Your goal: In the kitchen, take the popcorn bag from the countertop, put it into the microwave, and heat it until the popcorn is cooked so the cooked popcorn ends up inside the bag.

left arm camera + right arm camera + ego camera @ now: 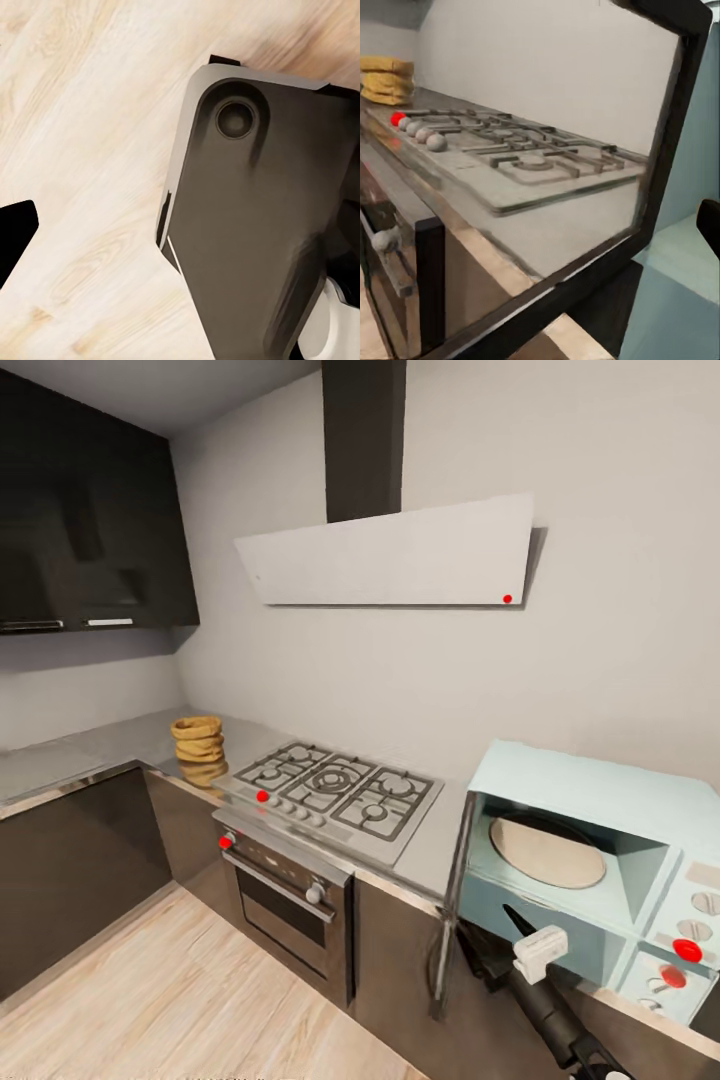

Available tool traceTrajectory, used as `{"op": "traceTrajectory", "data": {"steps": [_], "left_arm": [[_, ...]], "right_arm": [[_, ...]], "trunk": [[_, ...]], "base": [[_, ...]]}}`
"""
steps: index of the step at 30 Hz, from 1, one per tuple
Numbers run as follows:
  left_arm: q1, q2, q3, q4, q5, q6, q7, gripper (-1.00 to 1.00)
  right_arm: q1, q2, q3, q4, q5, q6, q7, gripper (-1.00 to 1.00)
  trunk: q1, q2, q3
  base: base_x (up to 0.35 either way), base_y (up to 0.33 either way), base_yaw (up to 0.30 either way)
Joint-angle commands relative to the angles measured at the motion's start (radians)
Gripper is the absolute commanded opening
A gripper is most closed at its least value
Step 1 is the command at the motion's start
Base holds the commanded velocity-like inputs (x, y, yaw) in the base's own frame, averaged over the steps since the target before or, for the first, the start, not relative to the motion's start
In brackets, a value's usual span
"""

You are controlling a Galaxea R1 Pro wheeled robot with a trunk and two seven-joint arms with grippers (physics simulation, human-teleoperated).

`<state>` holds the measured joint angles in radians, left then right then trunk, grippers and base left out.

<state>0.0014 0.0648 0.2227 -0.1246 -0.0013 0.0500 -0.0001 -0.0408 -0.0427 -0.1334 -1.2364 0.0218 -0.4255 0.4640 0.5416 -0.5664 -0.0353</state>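
The long grey glossy counter [90, 750] runs along the pale grey wall on dark cabinet fronts, turning the corner at the head view's left. Set into it is a steel gas hob with five burners [335, 790], above a black built-in oven [285, 895], under a white angled hood [395, 555].

At the head view's right stands the small boxy pale-blue microwave [600, 790]. Its dark glass door [452, 900] is swung open; a round pale turntable [547, 852] lies inside an otherwise vacant cavity.

The crumpled golden-tan paper popcorn bag [199, 749] stands upright on the counter, just beside the hob's far edge and well apart from the microwave, with the whole hob between them. Nothing touches it.

Handling judgement: the bag looks light, soft and crushable, its ringed rolled folds likely to collapse under a hard squeeze. The mouth is wide, so tilting could spill the filling. The best hold appears to be across the stacked folds at mid-height, with gentle closure, keeping it upright.

The right arm's dark gripper [515, 922] sits low in front of the open microwave; its right wrist camera looks through the door glass toward the hob. Whether this gripper is wide or narrow cannot be told. The left wrist view looks down on light wood plank floor [82, 150] and a dark part of the robot; the left gripper's state cannot be told either.
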Motion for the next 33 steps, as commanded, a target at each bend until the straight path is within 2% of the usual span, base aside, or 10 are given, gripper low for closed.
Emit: {"op": "traceTrajectory", "data": {"steps": [1,11,14,16,18,21,27,29,33], "left_arm": [[0.000,0.000,0.004,-0.003,0.000,0.005,0.000,1.00],[0.000,0.000,0.004,-0.003,0.000,0.005,-0.001,1.00],[0.000,0.000,0.004,-0.003,0.000,0.005,-0.001,1.00],[0.000,0.000,0.004,-0.003,0.000,0.005,0.000,1.00],[0.000,0.000,0.003,-0.003,0.000,0.005,0.000,1.00],[0.000,0.002,0.003,-0.003,0.000,0.005,0.000,1.00],[0.000,0.004,0.005,-0.003,0.000,0.005,0.000,1.00],[0.000,0.006,0.006,-0.003,0.000,0.005,0.000,1.00],[0.000,0.018,0.007,-0.003,0.000,0.004,0.000,1.00]], "right_arm": [[-0.001,0.001,-0.002,0.000,0.004,-0.004,0.012,1.00],[-0.001,0.001,-0.003,0.000,0.005,-0.001,0.008,1.00],[-0.001,0.001,-0.007,0.000,0.004,-0.001,-0.131,1.00],[-0.001,0.001,-0.005,0.000,0.005,-0.002,-0.258,1.00],[-0.001,0.001,-0.005,0.000,0.006,-0.002,-0.309,1.00],[-0.001,0.001,-0.005,0.000,0.006,-0.001,-0.320,1.00],[-0.001,0.001,-0.003,0.015,0.007,0.002,-0.323,1.00],[-0.001,0.001,-0.004,0.071,0.008,0.002,-0.323,1.00],[-0.002,0.000,-0.009,0.358,0.008,0.001,-0.324,1.00]], "trunk": [[0.000,-0.002,-0.002],[0.000,-0.002,-0.002],[0.000,-0.002,-0.002],[0.000,-0.002,-0.002],[0.000,-0.002,-0.002],[0.000,-0.002,-0.002],[0.000,-0.002,-0.002],[0.000,-0.002,-0.002],[0.000,-0.002,-0.002]], "base": [[0.000,0.000,0.216],[0.000,0.000,0.212],[0.000,0.000,0.093],[0.000,0.000,0.019],[0.000,0.000,0.006],[-0.054,0.000,0.001],[-0.316,0.000,0.000],[-0.342,0.003,0.000],[-0.307,0.104,0.000]]}}
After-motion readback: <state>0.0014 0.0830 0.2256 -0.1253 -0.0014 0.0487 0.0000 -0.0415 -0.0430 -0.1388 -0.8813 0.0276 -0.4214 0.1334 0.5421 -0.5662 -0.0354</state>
